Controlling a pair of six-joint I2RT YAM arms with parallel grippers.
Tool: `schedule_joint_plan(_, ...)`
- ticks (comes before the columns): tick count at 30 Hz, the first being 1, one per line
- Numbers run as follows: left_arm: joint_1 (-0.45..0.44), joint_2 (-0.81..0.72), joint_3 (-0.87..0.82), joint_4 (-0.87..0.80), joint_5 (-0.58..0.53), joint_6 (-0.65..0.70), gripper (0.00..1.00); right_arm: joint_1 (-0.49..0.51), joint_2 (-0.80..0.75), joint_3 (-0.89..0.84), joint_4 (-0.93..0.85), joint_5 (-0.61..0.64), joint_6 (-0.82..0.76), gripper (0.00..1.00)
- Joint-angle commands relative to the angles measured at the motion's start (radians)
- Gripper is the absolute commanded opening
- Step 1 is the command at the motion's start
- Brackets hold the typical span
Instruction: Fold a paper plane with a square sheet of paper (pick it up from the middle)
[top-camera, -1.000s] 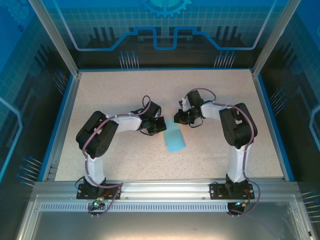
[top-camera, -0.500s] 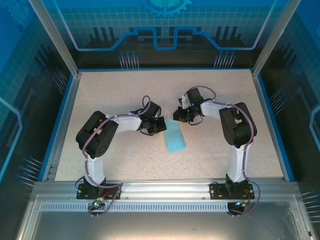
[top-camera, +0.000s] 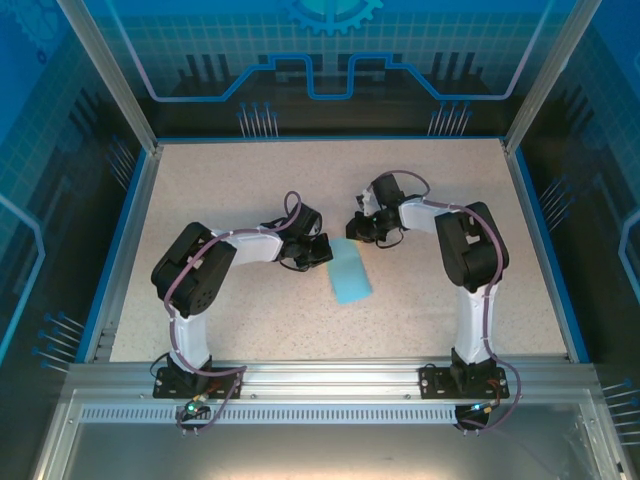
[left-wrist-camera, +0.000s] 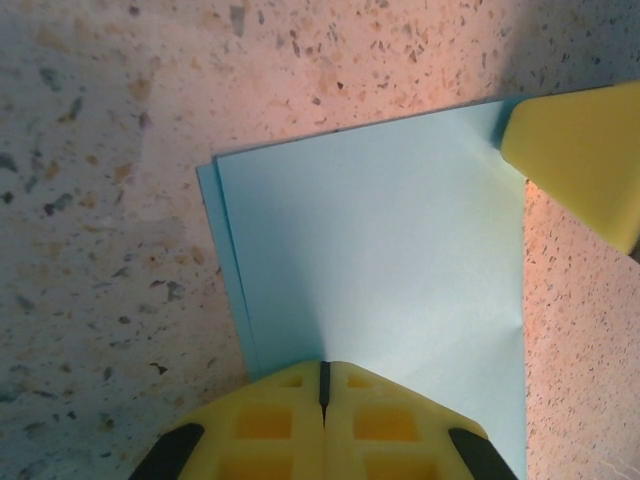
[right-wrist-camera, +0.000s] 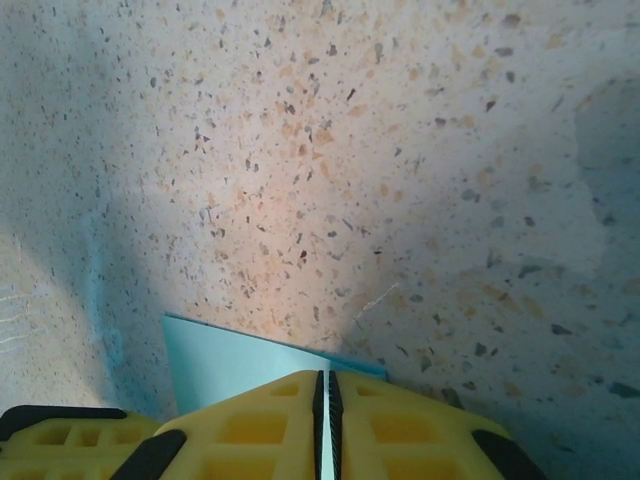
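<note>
Where left claw (left-wrist-camera: 323, 368) meets paper (left-wrist-camera: 380, 250) edge, table (top-camera: 250, 190) spreads.

Speckled beige table top (top-camera: 230, 190) with a blue rim (top-camera: 124, 240). An aluminium post (top-camera: 110, 75) stands at 10 o'clock. Blue printed panel (top-camera: 420, 50) behind, with perhaps a gear motif (top-camera: 330, 12) at 12 o'clock. Aluminium rail (top-camera: 330, 375) at 6 o'clock.

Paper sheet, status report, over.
Left fingers shut at edge of sheet. Right fingers slightly open at its corner. Folded double, flat on table. Nothing in the way.

Bright, even light; soft blurred shadows
</note>
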Motion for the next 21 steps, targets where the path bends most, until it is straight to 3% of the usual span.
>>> schedule_joint_plan(1, -0.006, 0.007, -0.050, -0.126, -0.055, 0.019, 0.06, 0.002, -0.112, -0.043, -0.020, -0.005, 0.001, 0.13)
schedule_joint_plan(12, -0.007, -0.009, -0.019, -0.141, -0.049, 0.028, 0.07, 0.039, -0.267, -0.302, -0.035, -0.013, -0.021, 0.14)
schedule_joint_plan(21, -0.006, -0.009, -0.021, -0.142, -0.052, 0.025, 0.07, 0.040, -0.239, -0.369, -0.007, -0.036, -0.024, 0.13)
